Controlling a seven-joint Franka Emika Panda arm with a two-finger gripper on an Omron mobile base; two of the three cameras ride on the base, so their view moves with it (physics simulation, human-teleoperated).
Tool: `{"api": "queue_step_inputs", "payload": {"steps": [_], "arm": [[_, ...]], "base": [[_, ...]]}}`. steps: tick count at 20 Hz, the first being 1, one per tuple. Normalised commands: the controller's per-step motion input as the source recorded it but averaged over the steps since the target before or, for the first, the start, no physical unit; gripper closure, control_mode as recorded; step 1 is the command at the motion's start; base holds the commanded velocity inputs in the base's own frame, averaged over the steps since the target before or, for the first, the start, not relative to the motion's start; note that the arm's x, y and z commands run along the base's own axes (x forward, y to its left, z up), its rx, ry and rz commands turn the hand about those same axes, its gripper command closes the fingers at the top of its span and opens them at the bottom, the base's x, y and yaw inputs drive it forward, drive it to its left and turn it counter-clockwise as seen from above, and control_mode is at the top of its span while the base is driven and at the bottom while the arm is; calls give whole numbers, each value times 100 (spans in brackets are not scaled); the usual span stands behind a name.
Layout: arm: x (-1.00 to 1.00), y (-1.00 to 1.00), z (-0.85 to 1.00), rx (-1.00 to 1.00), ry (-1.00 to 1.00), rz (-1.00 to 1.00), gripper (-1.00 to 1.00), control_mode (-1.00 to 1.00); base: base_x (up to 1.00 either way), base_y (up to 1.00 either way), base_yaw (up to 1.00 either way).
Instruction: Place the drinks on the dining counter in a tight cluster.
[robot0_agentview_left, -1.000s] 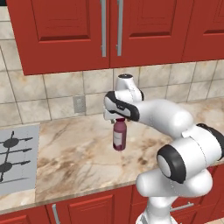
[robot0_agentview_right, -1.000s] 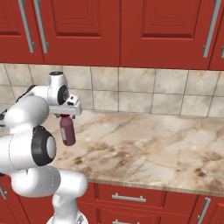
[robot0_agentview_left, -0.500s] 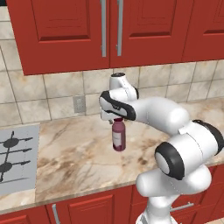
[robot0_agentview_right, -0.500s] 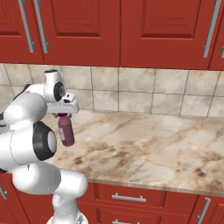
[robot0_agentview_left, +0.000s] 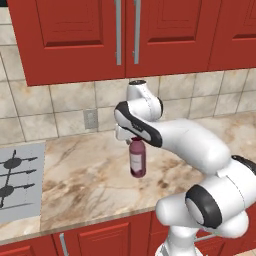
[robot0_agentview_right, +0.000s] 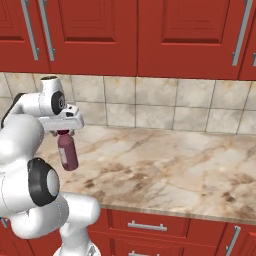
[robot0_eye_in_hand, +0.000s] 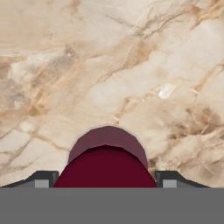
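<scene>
The gripper (robot0_agentview_left: 136, 141), closed on the cap of the maroon juice bottle (robot0_agentview_left: 137, 161), holds it above the stove-side tabletop (robot0_agentview_left: 90, 175), so the clustering is not yet done.

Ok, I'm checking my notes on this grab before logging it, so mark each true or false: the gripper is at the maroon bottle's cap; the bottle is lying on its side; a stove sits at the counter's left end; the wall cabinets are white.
1. The gripper is at the cap of the maroon bottle: true.
2. The bottle is lying on its side: false, it is upright.
3. A stove sits at the left end of the counter: true.
4. The wall cabinets are white: false, they are red.
</scene>
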Motion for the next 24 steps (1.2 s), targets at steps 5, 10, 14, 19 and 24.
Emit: {"api": "queue_step_inputs", "payload": {"steps": [5,10,14,19,24], "arm": [[-57,0,22,4,-13,16,100,-100],[-47,-4,7,10,-7,9,100,-100],[-32,-1,11,10,0,2,100,-100],[-7,0,3,1,-1,0,100,-100],[0,0,0,0,0,0,100,-100]], "base": [[0,0,0],[0,0,0],[0,0,0],[0,0,0],[0,0,0]]}}
